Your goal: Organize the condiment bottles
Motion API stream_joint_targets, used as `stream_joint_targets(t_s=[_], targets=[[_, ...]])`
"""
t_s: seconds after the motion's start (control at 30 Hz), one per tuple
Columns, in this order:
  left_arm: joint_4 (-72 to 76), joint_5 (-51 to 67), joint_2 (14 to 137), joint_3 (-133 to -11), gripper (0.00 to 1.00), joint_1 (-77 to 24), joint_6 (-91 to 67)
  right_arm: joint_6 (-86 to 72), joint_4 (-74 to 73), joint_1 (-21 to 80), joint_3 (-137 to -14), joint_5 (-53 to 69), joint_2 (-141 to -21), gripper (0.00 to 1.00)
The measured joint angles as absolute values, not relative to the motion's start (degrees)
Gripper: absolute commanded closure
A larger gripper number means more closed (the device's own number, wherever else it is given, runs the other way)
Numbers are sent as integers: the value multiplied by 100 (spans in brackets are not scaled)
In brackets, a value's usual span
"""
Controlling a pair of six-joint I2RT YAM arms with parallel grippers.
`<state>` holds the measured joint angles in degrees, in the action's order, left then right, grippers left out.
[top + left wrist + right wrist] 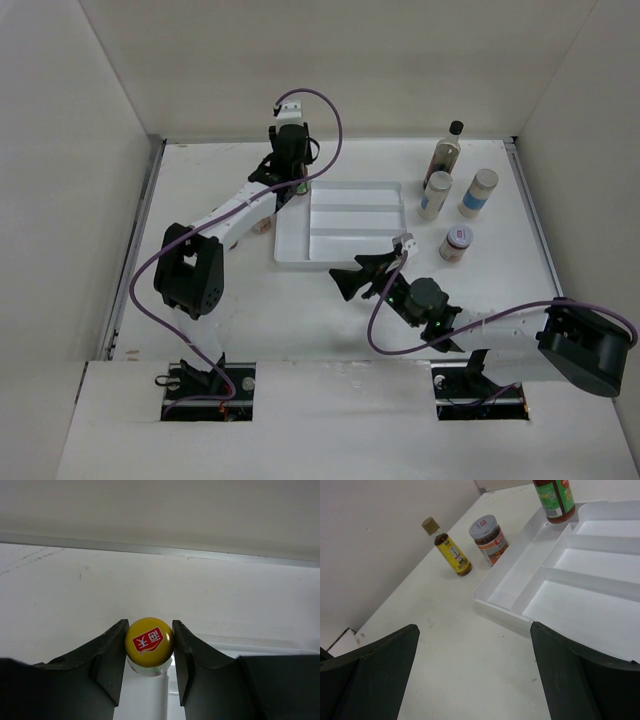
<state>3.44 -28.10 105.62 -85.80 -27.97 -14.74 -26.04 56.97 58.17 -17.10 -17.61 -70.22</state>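
My left gripper (pixel 293 185) is shut on the yellow cap (pixel 149 641) of the red sauce bottle (pixel 554 500), which stands upright in the far left corner of the white divided tray (pixel 350 238). My right gripper (pixel 352 278) is open and empty, high over the table just in front of the tray's near rim (pixel 496 603). In the right wrist view, the small yellow-brown bottle (pixel 449 549) and a short white-lidded jar (pixel 488 539) stand left of the tray. The tall dark bottle (pixel 448 150), two white shakers (pixel 435 195) (pixel 478 192) and another short jar (pixel 456 243) stand right of the tray.
White walls enclose the table on the left, far and right sides. The left arm lies across the tray's left side. The tray's other compartments (pixel 600 565) hold nothing.
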Motion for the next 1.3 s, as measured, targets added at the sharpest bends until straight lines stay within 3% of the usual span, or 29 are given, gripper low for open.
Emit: stream_joint_targets(t_s=[0.33,0.47,0.7,0.8,0.93,1.17,1.3], targets=[[486,-2829,10652,-8449,78,-2724,-1472,-2655,5699,5813,-1715,-1758,-7057,0],[676,-2842,10654,-8171,71,-2698,-1472,-2663,5697,5813,-1717,-1758,-7076,0],[1347,-2917,10643,-7822,32,-2665,-1441,-2665,5697,5813,-1717,-1758,-7087,0],[1481,-2923,10519,-7653,21,-2672,-1439,-2665,5695,5813,-1719,-1758,-7091,0],[1492,-2930,9915,-7155,22,-2731,-1439,-2665,5680,5813,-1721,-1758,-7091,0],[1557,-3124,7828,-5675,28,-2934,-1721,-2683,5596,5771,-1721,-1758,-7091,0],[1417,-3284,7474,-5100,27,-2904,-2047,-2685,5592,5771,-1741,-1758,-7135,0]])
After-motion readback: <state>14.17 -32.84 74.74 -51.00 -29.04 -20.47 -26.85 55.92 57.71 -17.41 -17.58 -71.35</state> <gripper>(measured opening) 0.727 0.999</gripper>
